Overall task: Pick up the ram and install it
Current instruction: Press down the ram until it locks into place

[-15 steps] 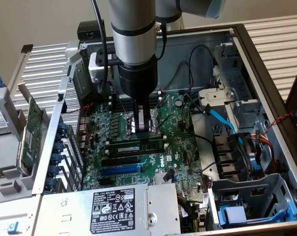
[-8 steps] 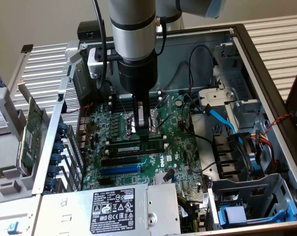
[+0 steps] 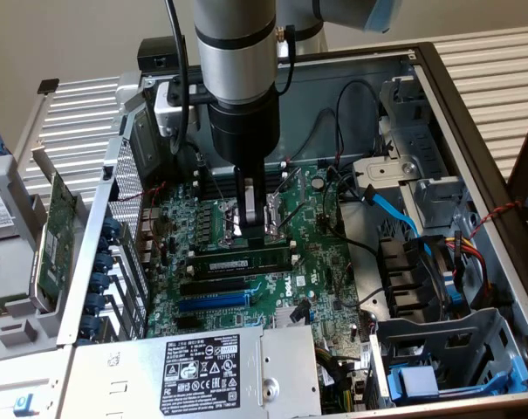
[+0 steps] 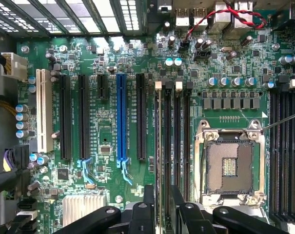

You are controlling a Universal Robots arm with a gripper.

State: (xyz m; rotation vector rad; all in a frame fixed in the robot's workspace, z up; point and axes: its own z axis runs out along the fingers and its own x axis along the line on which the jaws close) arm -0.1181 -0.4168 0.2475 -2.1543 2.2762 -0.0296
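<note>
Your ram (image 3: 239,260) lies in the centre of the exterior frame, a long, thin green stick with a white label and dark chips, standing on edge in a memory slot of the motherboard (image 3: 329,262), just below the CPU socket (image 3: 246,223). In the wrist view you see it edge-on as a narrow line (image 4: 160,161) running down between the black slots toward the lower middle of the frame. The gripper (image 3: 256,229) hangs directly above the socket area, just beyond the stick, its two dark fingers parted a little and gripping nothing; in the wrist view the finger bases (image 4: 148,202) straddle the line of the module without closing on it. By the look of it, the picking up is done and the stick sits in its slot; whether it is pressed fully home and the white end clips (image 4: 158,85) have latched, you cannot tell. Around it the board is glossy green, studded with silver capacitors; one expansion slot is blue (image 4: 121,117), one white (image 4: 41,117), and the socket frame is bright metal. A smooth silver power supply (image 3: 198,371) fills the lower edge of the exterior frame.
</note>
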